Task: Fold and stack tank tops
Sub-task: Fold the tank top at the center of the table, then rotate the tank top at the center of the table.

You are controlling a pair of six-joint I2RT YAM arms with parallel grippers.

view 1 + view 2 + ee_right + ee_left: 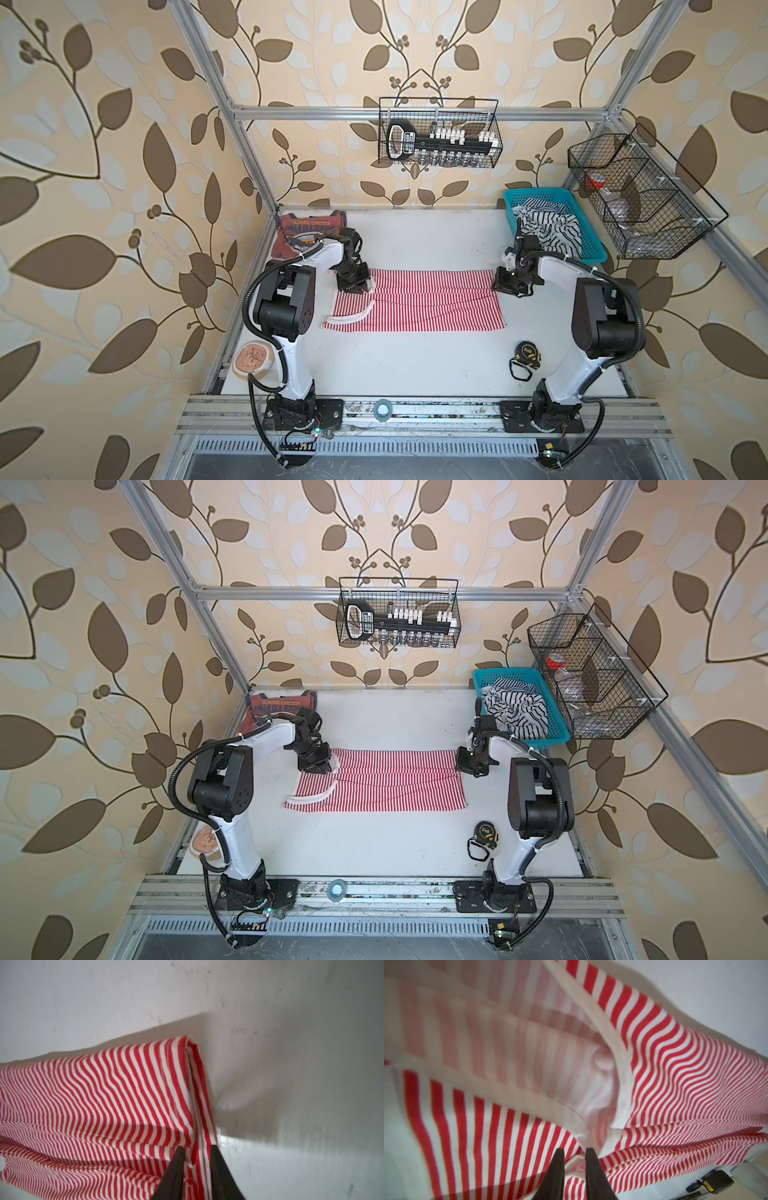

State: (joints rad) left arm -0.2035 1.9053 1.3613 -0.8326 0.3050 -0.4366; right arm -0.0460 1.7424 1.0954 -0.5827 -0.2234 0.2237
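Lying flat, striped tank top (415,303) has bare table (395,365) along near edge.

Top views high, looking down; wrist views close, sharing striped top (675,1084)

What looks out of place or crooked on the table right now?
A black tape measure lies on the table near the right arm, unrelated to folding. The striped tank top looks unevenly folded: at the end by the left arm, its white straps lie skewed.
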